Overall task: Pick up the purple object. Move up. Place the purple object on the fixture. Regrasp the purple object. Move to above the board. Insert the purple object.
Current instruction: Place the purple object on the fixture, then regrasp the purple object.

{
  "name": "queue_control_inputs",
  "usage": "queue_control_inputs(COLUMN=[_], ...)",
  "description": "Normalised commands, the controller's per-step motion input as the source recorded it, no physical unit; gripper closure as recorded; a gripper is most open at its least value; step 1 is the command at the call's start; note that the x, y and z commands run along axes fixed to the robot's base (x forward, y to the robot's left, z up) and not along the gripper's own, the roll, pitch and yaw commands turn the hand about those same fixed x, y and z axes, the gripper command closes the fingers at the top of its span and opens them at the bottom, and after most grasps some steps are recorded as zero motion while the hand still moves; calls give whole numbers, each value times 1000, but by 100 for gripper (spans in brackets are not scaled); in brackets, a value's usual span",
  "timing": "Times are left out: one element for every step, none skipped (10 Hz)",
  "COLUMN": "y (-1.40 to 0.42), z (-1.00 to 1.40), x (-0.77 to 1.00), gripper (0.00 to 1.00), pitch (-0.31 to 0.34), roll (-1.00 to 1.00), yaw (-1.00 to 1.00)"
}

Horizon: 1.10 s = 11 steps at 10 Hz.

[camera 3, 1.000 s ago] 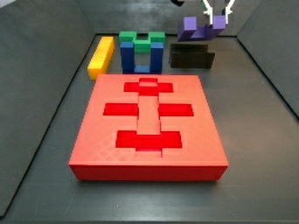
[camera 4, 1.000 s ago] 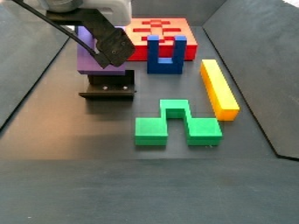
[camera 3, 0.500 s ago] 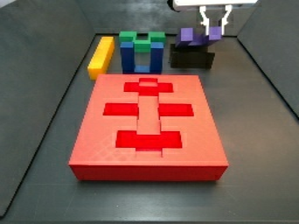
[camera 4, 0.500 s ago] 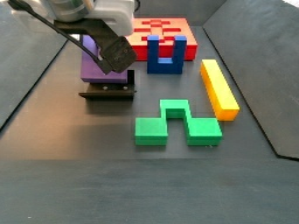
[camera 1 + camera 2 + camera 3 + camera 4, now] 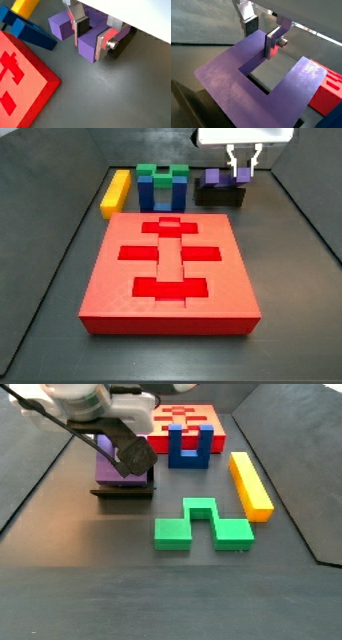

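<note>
The claw (image 5: 262, 34) stood over the dark stepped fixture (image 5: 123, 488), its flat silver fingers (image 5: 103, 44) closed on one prong of the matte purple U-shaped block (image 5: 244, 75), dark pads pressed to either side of that prong in both wrist views. The purple block rested on top of the fixture, directly under the claw, as both side views showed (image 5: 219, 177). Just beside the fixture and claw in a side view stood a blue U-shaped block (image 5: 160, 194) with a green block (image 5: 163, 173) apart from it on the counter, and beyond these a long yellow bar (image 5: 116, 190). The large flat red board with brighter recessed slots (image 5: 170, 268) lay well apart from the claw on the dark counter (image 5: 54, 288).
</note>
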Motion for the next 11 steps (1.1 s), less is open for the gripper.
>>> queue_control_inputs(y=[151, 91, 0, 0, 0, 0, 0, -43, -157, -311, -326], z=[-134, -131, -109, -89, 0, 0, 0, 0, 0, 0, 0], x=[149, 146, 157, 66, 0, 0, 0, 0, 0, -86, -140], gripper=[100, 100, 100, 100, 100, 0, 0, 0, 0, 0, 0], pitch=[154, 131, 109, 71, 0, 0, 0, 0, 0, 0, 0], roll=[0, 0, 0, 0, 0, 0, 17, 131, 500, 1000, 1000], yaw=[-123, -114, -86, 0, 0, 0, 0, 0, 40, 77, 66])
